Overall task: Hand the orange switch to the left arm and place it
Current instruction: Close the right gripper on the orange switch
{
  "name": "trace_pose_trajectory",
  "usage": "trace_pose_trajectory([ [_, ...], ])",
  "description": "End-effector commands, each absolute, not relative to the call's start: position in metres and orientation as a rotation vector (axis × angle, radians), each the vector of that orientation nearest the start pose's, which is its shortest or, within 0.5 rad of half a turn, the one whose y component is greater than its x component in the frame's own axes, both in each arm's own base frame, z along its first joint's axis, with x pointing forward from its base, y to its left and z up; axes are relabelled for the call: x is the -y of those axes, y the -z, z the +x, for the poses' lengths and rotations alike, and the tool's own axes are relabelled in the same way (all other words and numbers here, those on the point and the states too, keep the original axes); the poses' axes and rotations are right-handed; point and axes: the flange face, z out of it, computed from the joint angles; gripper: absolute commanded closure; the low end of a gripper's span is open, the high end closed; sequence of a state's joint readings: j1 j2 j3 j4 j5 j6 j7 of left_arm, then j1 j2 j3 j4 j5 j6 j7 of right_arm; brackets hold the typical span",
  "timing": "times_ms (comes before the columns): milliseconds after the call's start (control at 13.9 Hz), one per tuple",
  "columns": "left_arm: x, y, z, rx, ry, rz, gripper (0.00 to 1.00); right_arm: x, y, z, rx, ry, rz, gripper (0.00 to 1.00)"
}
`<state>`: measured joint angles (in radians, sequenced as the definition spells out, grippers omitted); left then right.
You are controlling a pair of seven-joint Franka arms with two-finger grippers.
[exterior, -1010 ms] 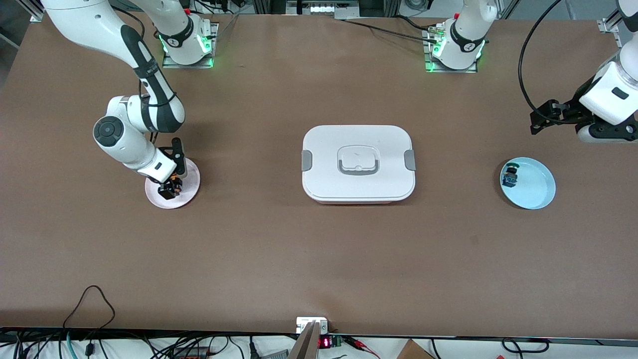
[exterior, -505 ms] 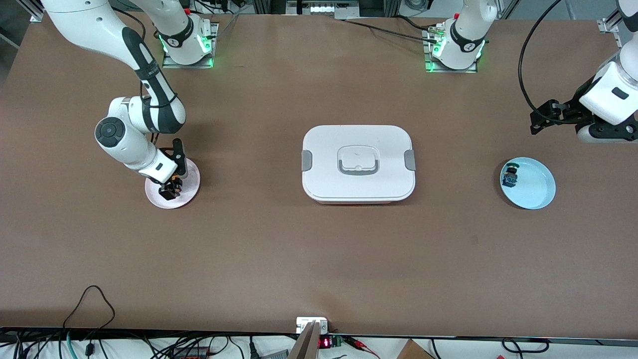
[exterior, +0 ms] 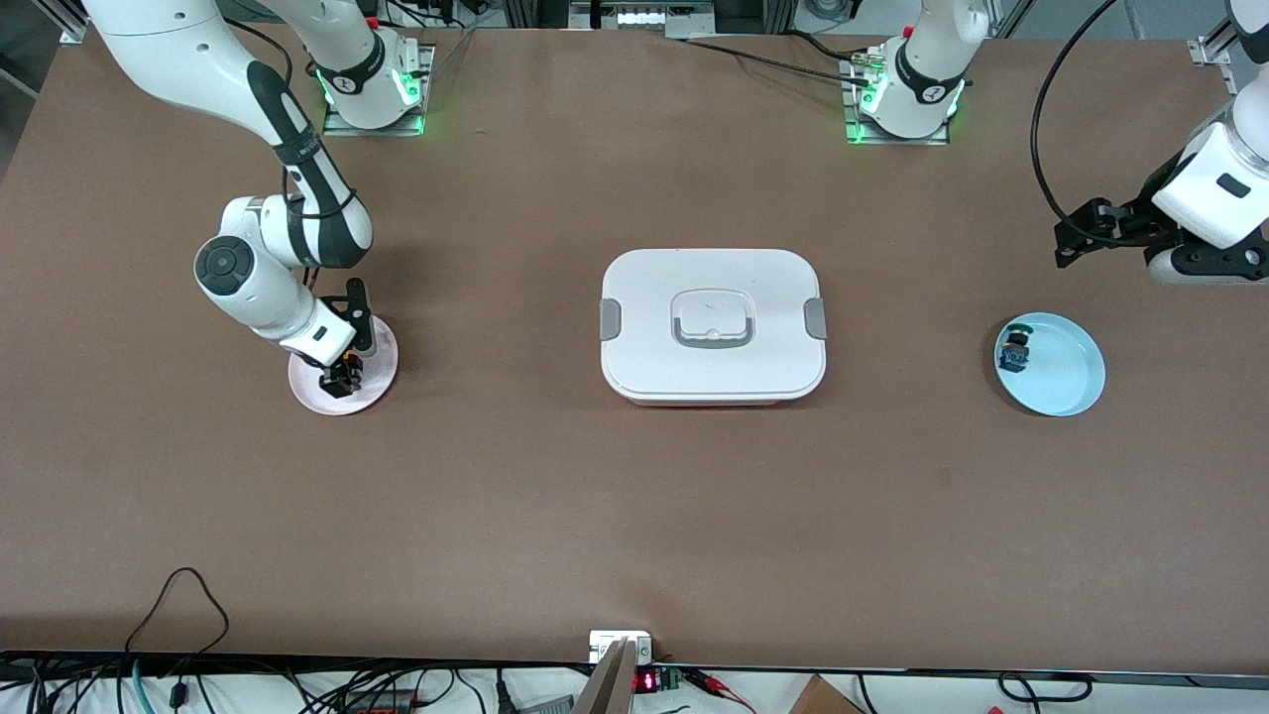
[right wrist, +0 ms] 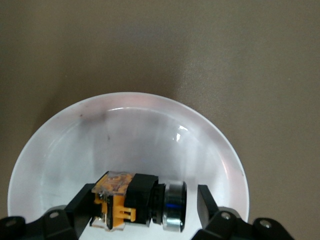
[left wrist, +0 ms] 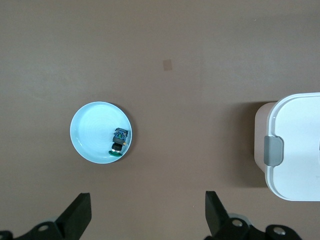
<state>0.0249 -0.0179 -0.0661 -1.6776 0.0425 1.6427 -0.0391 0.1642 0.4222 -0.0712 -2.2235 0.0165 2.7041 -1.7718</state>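
Bench inventory, clock directions as seen from the front camera.

1. Brown flat bench [exterior: 595, 516], carrying every item below.
2. Large white rounded-rectangle lidded box [exterior: 654, 288] with grey side latches and a recessed grey-rimmed handle. It stands at the bench's middle, lid on.
3. Small round pale pink plate [exterior: 377, 389], at nine o'clock from the box and well apart from it, toward the right arm's end.
4. Tiny black push-button switch with orange marks [right wrist: 135, 200], lying on its side on the pink plate.
5. Right gripper [right wrist: 142, 200], black, two-fingered, lowered onto the pink plate. Its fingers [right wrist: 80, 202] straddle the orange switch. One finger is touching the body end and the other stands just clear of the cap end, so the switch is bracketed but not clamped.
6. Small round pale blue plate [exterior: 1076, 382], at three o'clock from the box and well apart from it.
7. Small blue-bodied, green-capped switch [exterior: 1015, 349], at about ten o'clock on the blue plate, near the rim.
8. Left gripper [left wrist: 147, 210], waiting aloft over bare bench beside the blue plate. Its fingers are spread wide with nothing between them.
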Motion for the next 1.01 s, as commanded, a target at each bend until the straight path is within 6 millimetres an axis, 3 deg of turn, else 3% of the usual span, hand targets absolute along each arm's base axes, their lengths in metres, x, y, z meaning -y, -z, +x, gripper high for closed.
trace_pose_trajectory([
  [0,0.017,-0.596,0.556,-0.013,-0.031,-3.073,0.0,-0.051,-0.188,0.552,-2.472,-0.077,1.782,0.49],
  [216,0.017,-0.596,0.556,-0.013,-0.031,-3.073,0.0,-0.051,-0.191,0.553,-2.475,-0.08,1.773,0.77],
  [361,0.017,-0.596,0.556,-0.013,-0.031,-3.073,0.0,-0.052,-0.198,0.555,-2.477,-0.084,1.767,0.86],
  [649,0.017,-0.596,0.556,-0.013,-0.031,-3.073,0.0,-0.061,-0.234,0.56,-2.52,-0.048,1.801,0.91],
  [938,0.017,-0.596,0.556,-0.013,-0.031,-3.073,0.0,-0.089,-0.272,0.566,-2.556,-0.117,1.95,0.93],
])
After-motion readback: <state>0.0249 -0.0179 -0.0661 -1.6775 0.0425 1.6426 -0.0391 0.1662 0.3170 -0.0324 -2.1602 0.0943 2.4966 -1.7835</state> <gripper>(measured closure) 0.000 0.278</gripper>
